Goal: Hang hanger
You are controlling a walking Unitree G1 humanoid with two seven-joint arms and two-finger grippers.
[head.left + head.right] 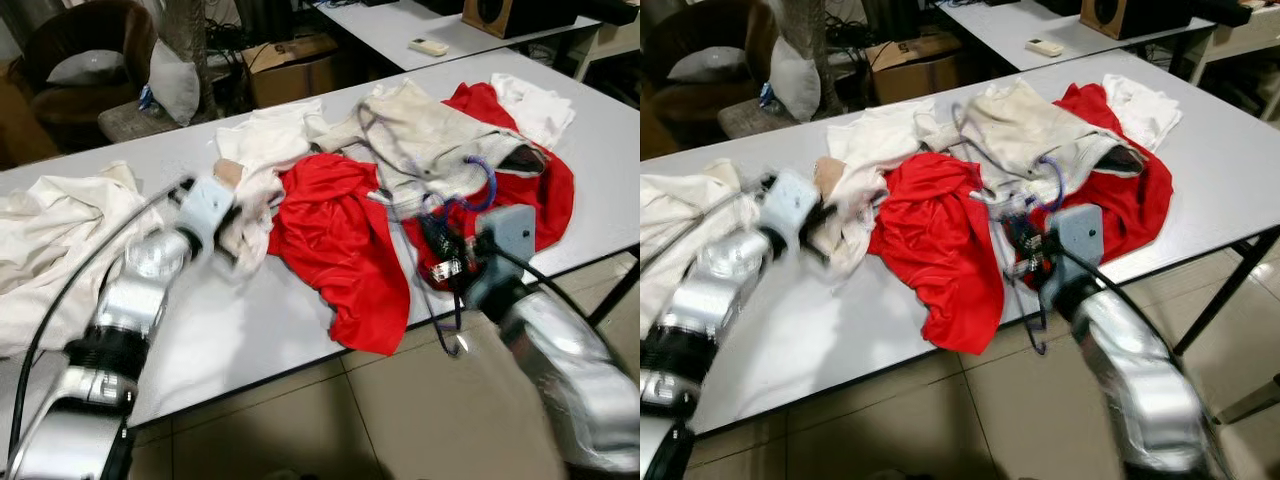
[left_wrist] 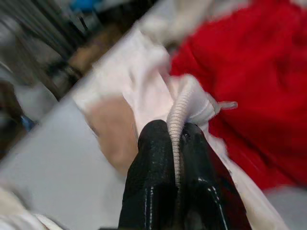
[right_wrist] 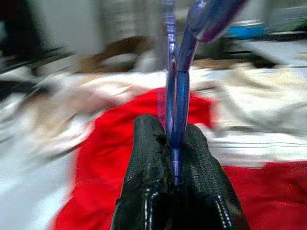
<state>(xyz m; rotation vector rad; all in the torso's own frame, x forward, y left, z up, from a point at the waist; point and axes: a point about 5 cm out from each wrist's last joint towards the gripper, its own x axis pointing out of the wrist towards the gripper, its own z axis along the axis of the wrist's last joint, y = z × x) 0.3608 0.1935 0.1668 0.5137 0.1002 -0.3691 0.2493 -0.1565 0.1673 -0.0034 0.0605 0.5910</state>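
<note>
Right claw (image 3: 175, 143) pinches the purple hanger (image 3: 178, 86) above the desk's (image 1: 250, 330) clothes; left claw (image 2: 176, 139) pinches a white garment's edge. Either could snag the red garment (image 1: 335, 240) and drag it

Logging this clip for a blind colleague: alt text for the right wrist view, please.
The right tool is shut on a blue hanger that rises from between its black fingers. Behind lie a red garment and pale clothes, blurred.
</note>
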